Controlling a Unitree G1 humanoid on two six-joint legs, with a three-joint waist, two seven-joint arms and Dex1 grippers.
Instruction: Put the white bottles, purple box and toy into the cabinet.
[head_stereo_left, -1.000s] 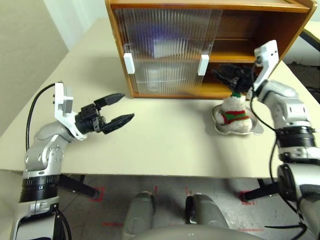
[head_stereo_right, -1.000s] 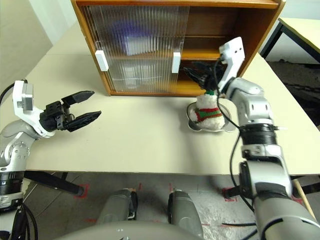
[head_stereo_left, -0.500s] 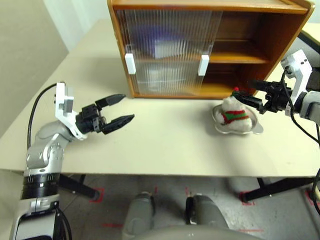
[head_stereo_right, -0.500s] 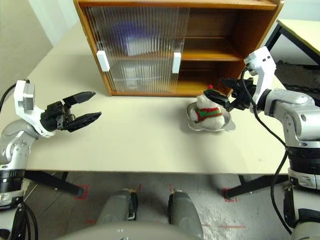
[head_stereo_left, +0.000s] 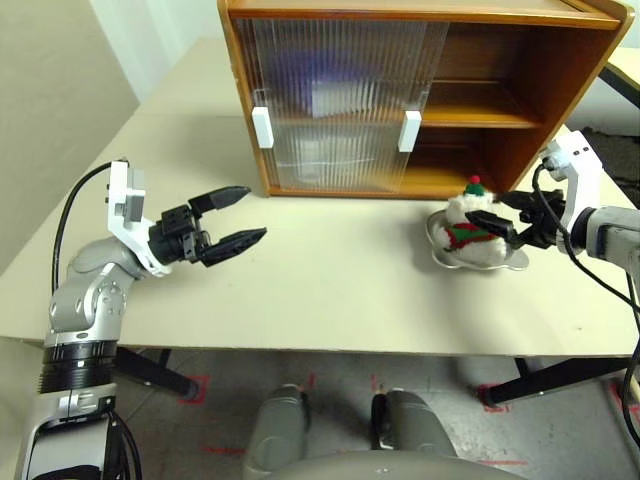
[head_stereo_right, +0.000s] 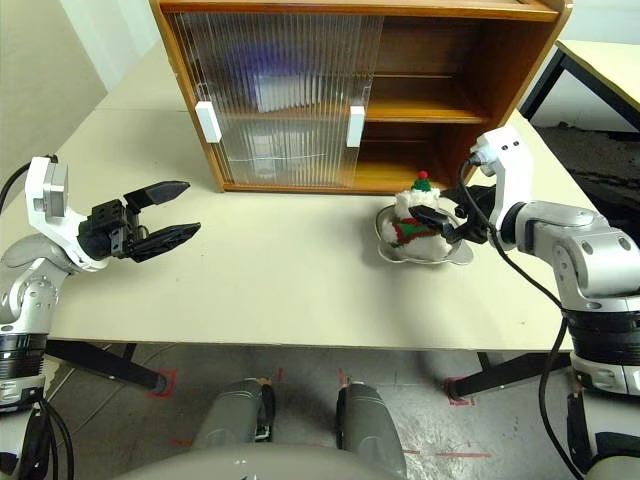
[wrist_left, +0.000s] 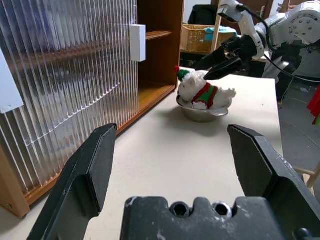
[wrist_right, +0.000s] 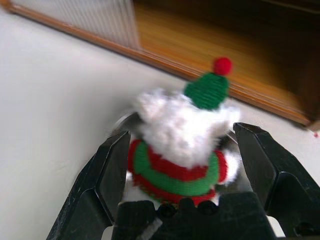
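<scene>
Nearest the robot, the left gripper (head_stereo_left: 232, 217) hovers over the front left of the counter (head_stereo_left: 330, 290), jaws spread wide and holding nothing, pointing across toward the cabinet.

Farther out on the right, the right gripper (head_stereo_right: 447, 222) comes at the toy (head_stereo_right: 412, 221) from the robot's right side, jaws wide open. In the right wrist view the two black fingers (wrist_right: 106, 172) stand on either side of the plush body, not yet touching it. The toy, white and fluffy with a red-green scarf and a green hat with a red bobble, sits in a shallow metal dish (head_stereo_left: 510, 259) on the counter, just in front of the cabinet's open right side.

The step in hand looks like grasping the toy. To do it well, the jaws should close on the thick scarfed middle rather than the hat, which would likely slip out. The plush will squash, so a full close is sensible. The fingertips should stay above the dish rim, so that the dish is neither pinched nor dragged along.

At the back stands the wooden cabinet (head_stereo_left: 570, 70), its ribbed sliding doors (head_stereo_left: 340, 95) covering the left part, with blurred pale and purplish shapes behind them. The right compartment is open, both its shelf and its floor bare, and either looks like a fair place for the toy.
</scene>
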